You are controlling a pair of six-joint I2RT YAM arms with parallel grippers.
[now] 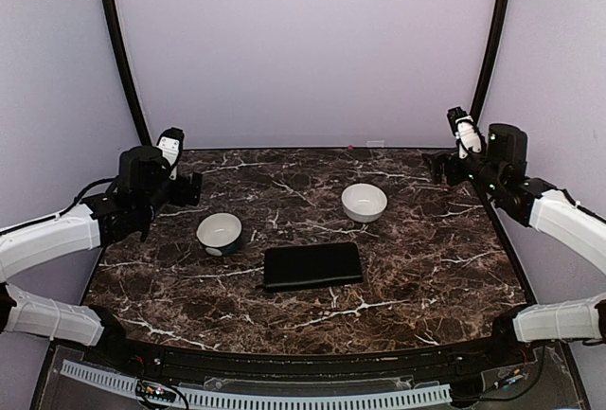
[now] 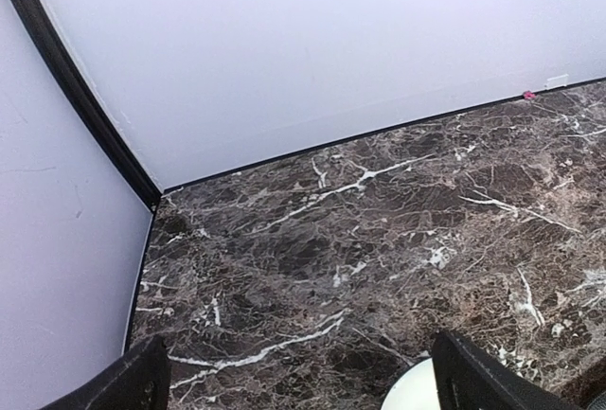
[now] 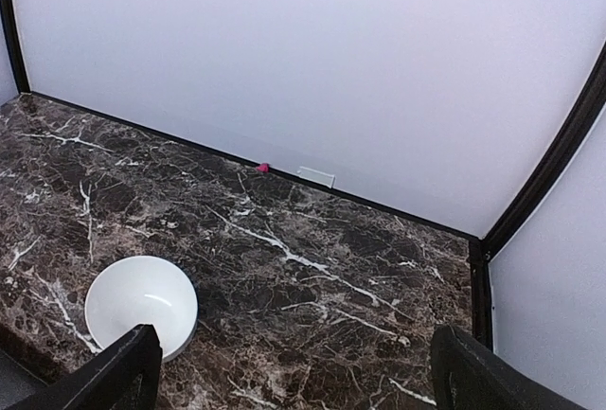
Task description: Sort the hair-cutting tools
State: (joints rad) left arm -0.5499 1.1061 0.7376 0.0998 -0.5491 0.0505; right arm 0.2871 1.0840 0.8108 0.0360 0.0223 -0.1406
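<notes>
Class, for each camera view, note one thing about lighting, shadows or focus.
Top external: soft, even light, no hard shadows on the marble table. Left wrist: marble veins sharp, left end effector dark and cropped. Right wrist: white bowl evenly lit, no glare.

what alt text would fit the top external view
A dark brown marble-patterned table holds two white round bowls, the left bowl and the right bowl, with a flat black rectangular case nearer the arms between them. The left pincer and the right pincer hang open and empty over the table's side edges.
</notes>
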